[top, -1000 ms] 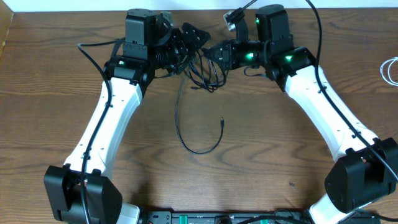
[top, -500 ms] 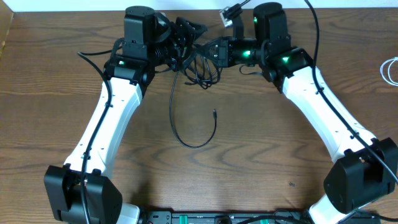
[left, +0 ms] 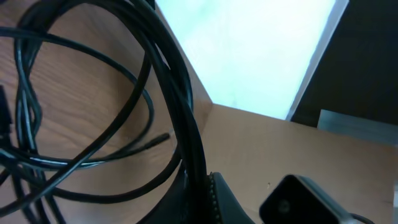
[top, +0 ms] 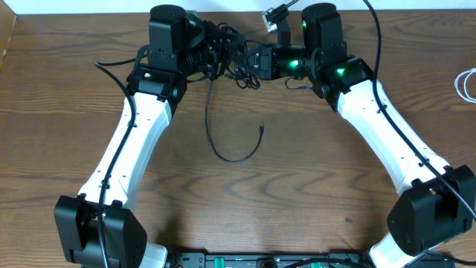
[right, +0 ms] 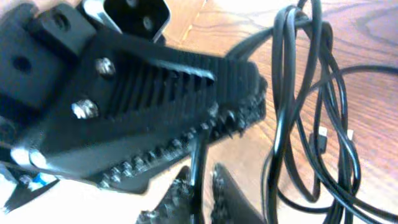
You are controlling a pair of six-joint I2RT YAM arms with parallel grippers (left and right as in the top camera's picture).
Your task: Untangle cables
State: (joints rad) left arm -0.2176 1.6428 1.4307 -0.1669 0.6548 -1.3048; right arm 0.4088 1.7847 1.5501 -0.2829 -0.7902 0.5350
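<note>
Clenched on the knotted black cables at top centre, left gripper and right gripper nearly touching; could cinch the knot if pulled apart; might collide; loose tail hanging above the table.

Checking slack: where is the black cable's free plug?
Overhead, the plug hangs above the table between the left arm and right arm, below the bundle.
</note>
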